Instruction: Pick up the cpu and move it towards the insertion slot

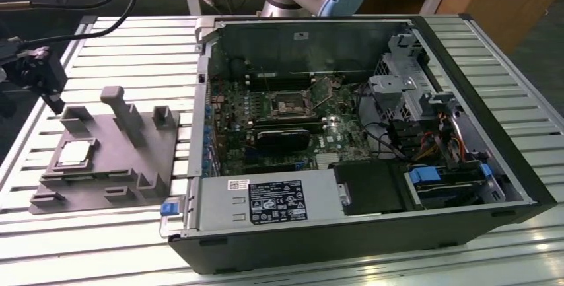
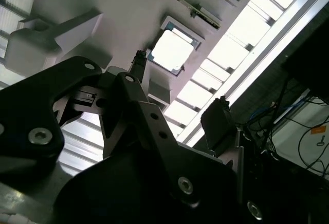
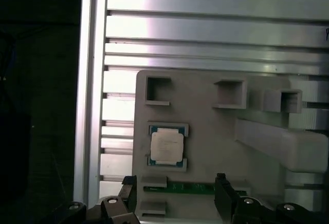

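Observation:
The cpu (image 1: 76, 153), a small silvery square chip, lies flat in a shallow recess of the grey plastic fixture (image 1: 97, 187) at the exterior view's left. It also shows in both wrist views (image 3: 166, 147) (image 2: 172, 50). My gripper (image 1: 46, 86) hangs above the fixture's far left corner, off to one side of the cpu and not touching it. Its two black fingers (image 3: 224, 192) stand well apart, so the gripper (image 3: 176, 193) is open and holds nothing. The insertion slot (image 1: 289, 106), a square metal-framed socket, sits on the motherboard inside the open computer case.
Grey posts and blocks (image 1: 123, 111) rise from the fixture beside the cpu. A green strip (image 3: 180, 187) lies in the fixture near my fingers. The black computer case (image 1: 458, 134) with cables, drive cages and a power supply (image 1: 269, 201) lies on a slatted metal table (image 1: 79, 240).

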You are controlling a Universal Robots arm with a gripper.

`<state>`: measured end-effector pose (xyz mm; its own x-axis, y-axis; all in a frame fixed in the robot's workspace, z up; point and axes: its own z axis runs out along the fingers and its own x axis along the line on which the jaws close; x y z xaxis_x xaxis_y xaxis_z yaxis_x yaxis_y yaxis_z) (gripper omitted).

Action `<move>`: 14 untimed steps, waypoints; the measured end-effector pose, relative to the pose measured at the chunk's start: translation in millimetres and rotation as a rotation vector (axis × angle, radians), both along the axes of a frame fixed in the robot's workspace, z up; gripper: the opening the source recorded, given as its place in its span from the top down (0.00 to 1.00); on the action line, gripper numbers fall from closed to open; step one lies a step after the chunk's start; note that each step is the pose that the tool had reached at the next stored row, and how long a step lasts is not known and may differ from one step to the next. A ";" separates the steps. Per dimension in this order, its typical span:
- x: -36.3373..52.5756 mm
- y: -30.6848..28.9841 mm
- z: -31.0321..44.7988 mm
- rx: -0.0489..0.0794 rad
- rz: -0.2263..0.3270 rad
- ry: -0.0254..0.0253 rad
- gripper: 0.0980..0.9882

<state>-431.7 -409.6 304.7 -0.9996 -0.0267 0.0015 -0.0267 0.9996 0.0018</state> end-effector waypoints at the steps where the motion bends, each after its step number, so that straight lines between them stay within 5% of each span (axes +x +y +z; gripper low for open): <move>1: -0.1 0.0 -1.4 0.000 0.000 -0.0001 0.32; 14: -0.5 0.0 -15.2 -0.001 0.000 0.0000 0.32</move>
<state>-432.2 -409.6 289.5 -0.9996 -0.0268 0.0015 -0.0268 0.9996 0.0004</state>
